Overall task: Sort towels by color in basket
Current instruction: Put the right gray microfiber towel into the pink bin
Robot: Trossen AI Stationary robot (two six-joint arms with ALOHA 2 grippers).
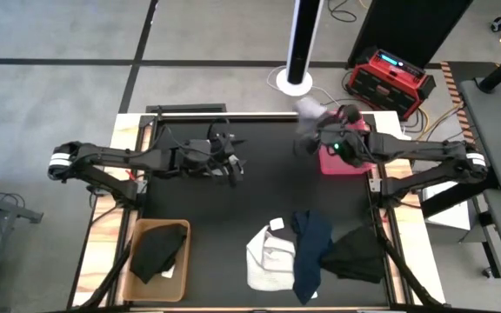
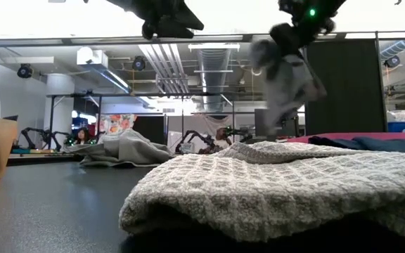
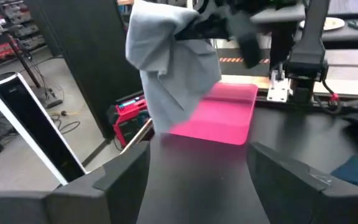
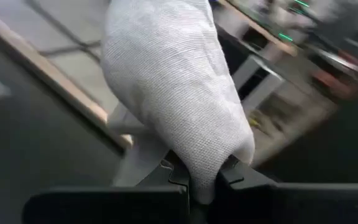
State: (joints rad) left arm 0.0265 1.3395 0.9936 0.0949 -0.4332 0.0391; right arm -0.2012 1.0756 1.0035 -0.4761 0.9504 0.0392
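Observation:
My right gripper [image 1: 322,126] is shut on a light grey towel [image 1: 309,113], raised above the far left corner of a pink bin [image 1: 344,161]. The left wrist view shows this towel [image 3: 166,62] dangling over the bin [image 3: 219,115]. My left gripper [image 1: 233,167] hovers open mid-table, left of the bin, touching nothing. A light grey waffle towel [image 1: 268,256], a navy towel [image 1: 311,252] and a black towel [image 1: 355,254] lie flat near the table's near edge. Another black towel [image 1: 157,250] lies inside a brown basket [image 1: 137,283]. My right gripper pinches a bunched part of the grey towel [image 4: 207,177] between its two fingers; how many layers cannot be told. The fingers come slanting from the table's right and above. The towel [image 2: 287,77] is lifted clear and hangs slack below the gripper.
A red and black box [image 1: 390,78] and a white column [image 1: 301,43] stand on the floor beyond the far edge. The dark table surface [image 1: 268,196] between the two arms and the near towels is bare. The brown basket sits at the near left corner.

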